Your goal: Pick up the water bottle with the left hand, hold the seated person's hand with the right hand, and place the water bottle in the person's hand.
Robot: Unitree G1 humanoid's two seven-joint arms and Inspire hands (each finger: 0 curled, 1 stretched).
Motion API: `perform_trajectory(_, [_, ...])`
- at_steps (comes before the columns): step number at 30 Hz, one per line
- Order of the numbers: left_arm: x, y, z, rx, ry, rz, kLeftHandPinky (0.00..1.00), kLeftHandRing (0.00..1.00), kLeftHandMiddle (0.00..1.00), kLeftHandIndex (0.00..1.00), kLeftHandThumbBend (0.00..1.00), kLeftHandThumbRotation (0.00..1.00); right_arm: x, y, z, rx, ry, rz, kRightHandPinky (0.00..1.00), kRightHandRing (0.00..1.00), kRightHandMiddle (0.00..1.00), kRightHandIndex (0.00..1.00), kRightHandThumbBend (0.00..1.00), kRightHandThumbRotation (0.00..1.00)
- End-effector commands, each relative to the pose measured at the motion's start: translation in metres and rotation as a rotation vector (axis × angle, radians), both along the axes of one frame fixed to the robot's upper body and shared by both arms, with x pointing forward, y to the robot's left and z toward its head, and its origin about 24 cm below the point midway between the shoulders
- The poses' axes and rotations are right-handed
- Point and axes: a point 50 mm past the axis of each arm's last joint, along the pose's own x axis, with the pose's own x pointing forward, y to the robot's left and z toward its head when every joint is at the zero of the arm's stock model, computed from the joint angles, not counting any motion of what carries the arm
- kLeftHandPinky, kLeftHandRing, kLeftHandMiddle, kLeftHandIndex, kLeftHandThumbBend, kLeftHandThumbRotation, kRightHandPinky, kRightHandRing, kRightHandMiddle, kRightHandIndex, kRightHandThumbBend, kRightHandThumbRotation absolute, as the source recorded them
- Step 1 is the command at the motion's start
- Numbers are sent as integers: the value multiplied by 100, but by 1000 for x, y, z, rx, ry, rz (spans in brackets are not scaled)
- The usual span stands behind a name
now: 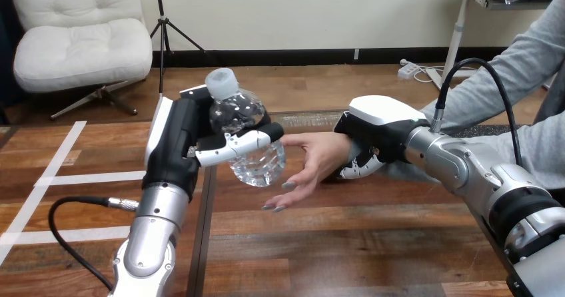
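While lifted over the brown wooden surface point(346, 244), clasped in curled left hand point(174, 144): clear crinkled plastic water bottle point(256, 160), just at nine o'clock of the person's hand point(320, 160), open; right hand point(376, 127) wrapped round the person's wrist point(350, 152).

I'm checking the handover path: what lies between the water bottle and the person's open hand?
Nothing, in the head view: the water bottle, held in the left hand, nearly meets the person's hand, with only bare table showing between.
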Motion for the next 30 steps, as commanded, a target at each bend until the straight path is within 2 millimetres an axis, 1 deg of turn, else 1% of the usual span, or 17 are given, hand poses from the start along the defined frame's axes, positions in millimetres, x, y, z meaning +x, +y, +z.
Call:
perform_trajectory(1, [15,-14,32,-30,-127,-48,27,33,38,39,71,0,20,27,56,51,-159,63,29,34,41,42,45,18])
perform_trajectory(7, [14,-16,32,-24,-125,-51,27,33,38,39,72,0,21,27,56,50,-159,59,29,34,41,42,46,18])
perform_trajectory(16, [14,-18,30,-6,-126,-56,27,33,38,39,73,0,21,28,56,51,-159,53,29,34,40,41,45,22])
perform_trajectory(30, [14,-21,27,-11,-131,-76,27,33,38,38,72,0,22,28,58,55,-172,58,28,33,39,40,45,24])
